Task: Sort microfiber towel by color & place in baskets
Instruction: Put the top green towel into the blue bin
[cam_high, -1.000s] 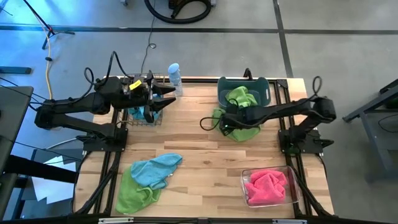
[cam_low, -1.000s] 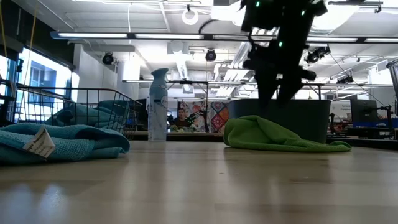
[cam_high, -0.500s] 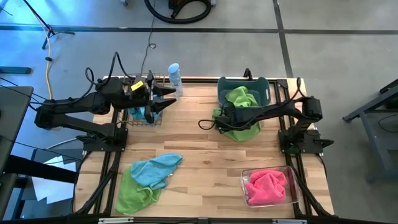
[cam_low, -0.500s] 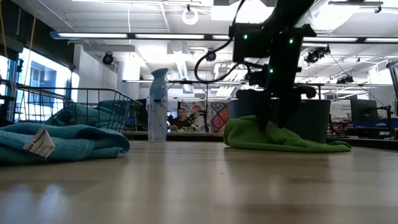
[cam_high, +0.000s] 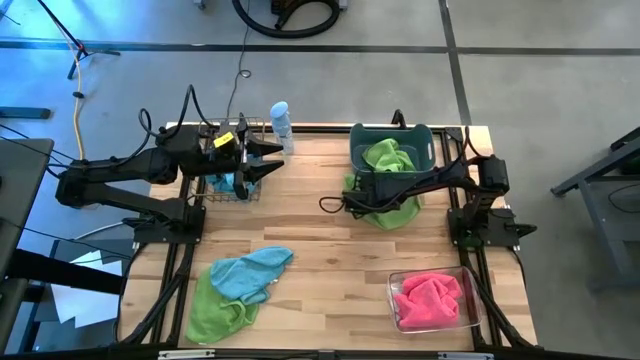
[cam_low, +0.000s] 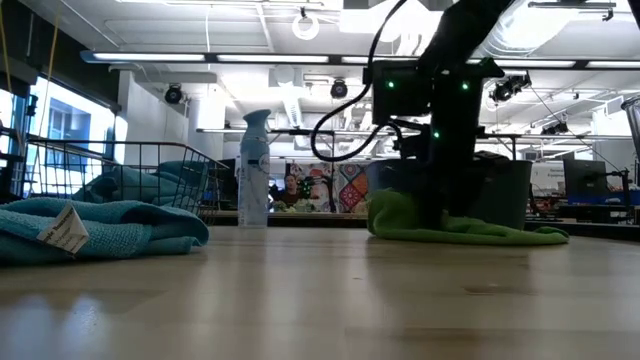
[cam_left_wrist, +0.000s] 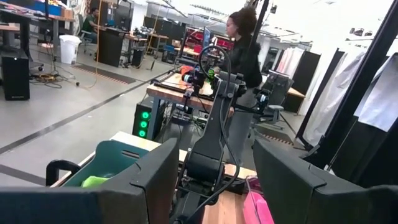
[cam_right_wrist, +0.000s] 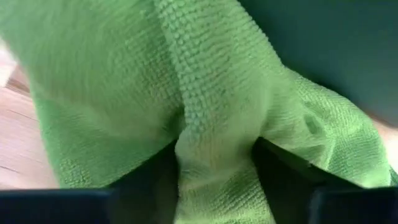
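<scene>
Beside the slate-blue tub (cam_high: 428, 140), at the far right of the table (cam_high: 310, 240), your right gripper (cam_high: 352, 201) is down on a lime green towel (cam_high: 392, 213) that lies on the wood just in front of the tub. Through the right wrist camera you see a ridge of that green cloth (cam_right_wrist: 211, 143) bunched between the two dark fingers (cam_right_wrist: 149, 180), so the jaws look to be pinching a fold, though the cloth hides the fingertips and you cannot be sure the grip is complete. From table height the arm stands straight down onto the towel (cam_low: 460, 228), which is bunched up on the table. Inside the tub a second green towel (cam_high: 388, 154) is heaped.

Your left gripper (cam_high: 268, 160) hangs over the black wire basket (cam_high: 232, 186) at the far left corner, its fingers (cam_left_wrist: 155, 174) spread apart with nothing between them. A light blue towel (cam_low: 140, 183) sits in that basket, and the spray bottle (cam_high: 281, 122) stands just beside it at the table's far edge.

Near the front left, a blue towel (cam_high: 248, 272) lies partly on top of another green towel (cam_high: 212, 312). At the front right, the clear bin (cam_high: 465, 320) holds a pink towel (cam_high: 430, 298). Beyond the table a person (cam_left_wrist: 244, 43) stands in the room.
</scene>
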